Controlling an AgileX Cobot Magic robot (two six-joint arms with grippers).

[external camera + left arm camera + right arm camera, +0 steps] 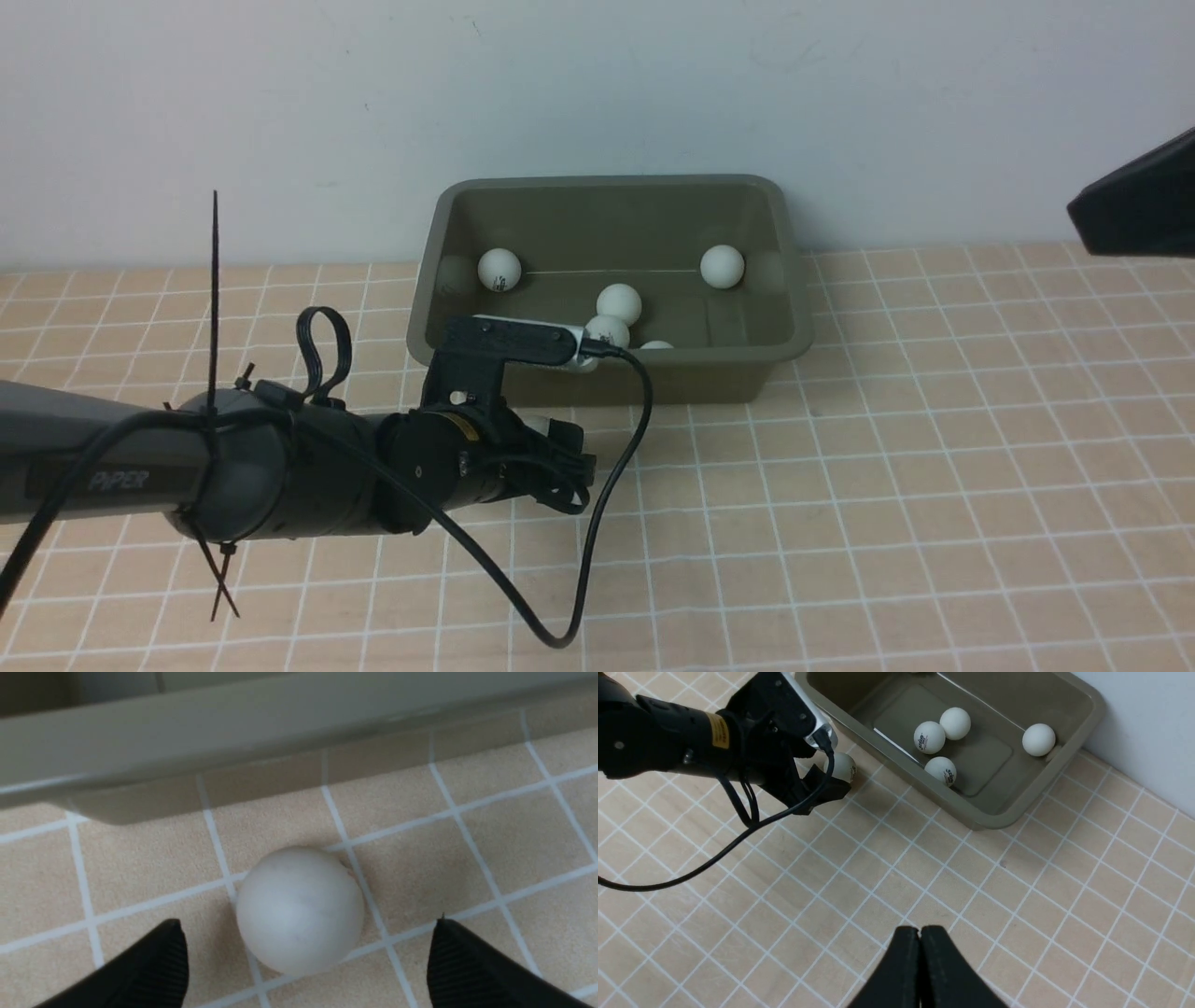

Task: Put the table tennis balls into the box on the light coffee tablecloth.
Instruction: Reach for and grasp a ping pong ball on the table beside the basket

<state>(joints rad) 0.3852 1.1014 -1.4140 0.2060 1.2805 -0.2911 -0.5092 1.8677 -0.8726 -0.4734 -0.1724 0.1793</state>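
The olive-green box (pixel 611 183) stands on the light coffee tablecloth (pixel 887 467) against the back wall. Several white table tennis balls lie inside it, among them one at the left (pixel 499 270) and one at the right (pixel 722 266). One more ball (pixel 299 910) (pixel 840 766) rests on the cloth just outside the box's near wall. My left gripper (pixel 308 924) is open, a finger on either side of that ball and neither touching it. My right gripper (pixel 920 933) is shut on nothing, high above the cloth to the right.
The left arm (pixel 280 467) reaches in low from the left, its black cable (pixel 597 523) looping over the cloth in front of the box. A dark part of the right arm (pixel 1139 205) shows at the right edge. A pale wall stands behind the box.
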